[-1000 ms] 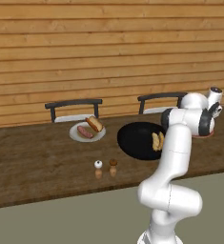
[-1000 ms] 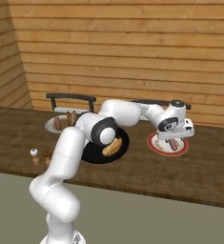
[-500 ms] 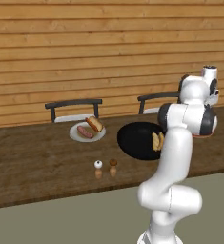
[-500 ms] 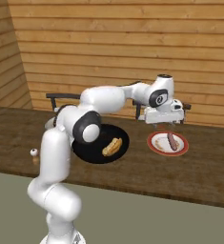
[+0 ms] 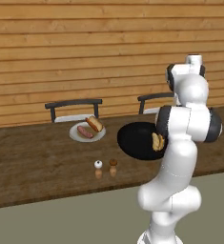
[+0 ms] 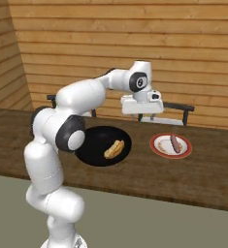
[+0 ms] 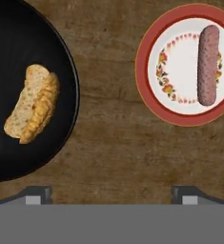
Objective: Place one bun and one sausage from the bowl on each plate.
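The gripper (image 7: 111, 195) hangs above the dark wooden table (image 7: 113, 143) with its jaws spread wide apart, holding nothing and touching nothing; the two dark fingertips (image 7: 37, 194) sit far out toward either side at the bottom of the hand view, with bare wood between them. Below and to one side lies the black bowl (image 7: 18, 157) with a single bun (image 7: 32, 104) in it; to the other side sits the reddish-pink plate (image 7: 144, 71), flower-patterned round its white centre, carrying one sausage (image 7: 208, 64) and no bun. In the left base view the pale grey-white plate (image 5: 75, 136) already bears a sausage and a bun, with small salt and pepper shakers (image 5: 106, 165) nearer the table edge. No brand, label or legible writing appears on anything
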### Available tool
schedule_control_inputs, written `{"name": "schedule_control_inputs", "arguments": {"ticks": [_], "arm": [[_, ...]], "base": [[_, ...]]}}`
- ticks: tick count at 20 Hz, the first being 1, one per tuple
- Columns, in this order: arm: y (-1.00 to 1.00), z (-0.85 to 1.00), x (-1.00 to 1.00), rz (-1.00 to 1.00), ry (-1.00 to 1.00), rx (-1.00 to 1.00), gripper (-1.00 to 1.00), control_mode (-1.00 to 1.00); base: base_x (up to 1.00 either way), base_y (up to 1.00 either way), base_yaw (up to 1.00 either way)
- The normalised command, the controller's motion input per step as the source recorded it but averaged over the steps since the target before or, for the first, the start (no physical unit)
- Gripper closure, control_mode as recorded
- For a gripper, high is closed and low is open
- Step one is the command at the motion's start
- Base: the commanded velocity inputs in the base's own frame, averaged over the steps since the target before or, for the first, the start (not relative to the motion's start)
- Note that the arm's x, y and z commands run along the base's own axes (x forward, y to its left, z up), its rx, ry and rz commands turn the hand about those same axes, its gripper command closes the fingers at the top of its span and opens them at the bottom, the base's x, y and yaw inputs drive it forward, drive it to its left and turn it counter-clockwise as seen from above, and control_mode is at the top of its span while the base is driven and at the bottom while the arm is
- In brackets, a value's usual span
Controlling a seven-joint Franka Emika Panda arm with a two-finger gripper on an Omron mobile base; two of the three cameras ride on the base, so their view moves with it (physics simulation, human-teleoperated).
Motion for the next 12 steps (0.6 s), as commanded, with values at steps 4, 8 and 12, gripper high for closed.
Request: {"name": "schedule_control_inputs", "arguments": {"ticks": [4,8,12], "arm": [[1.0,-0.18,-0.18,-0.22,0.06,0.03,-1.0,-1.0],[1.0,-0.24,-0.32,-0.24,0.0,0.0,-1.0,-1.0],[0.3,-0.34,-0.19,-0.07,0.05,0.0,-1.0,-1.0]], "base": [[0.0,0.0,0.0],[0.0,0.0,0.0],[0.0,0.0,0.0]]}}
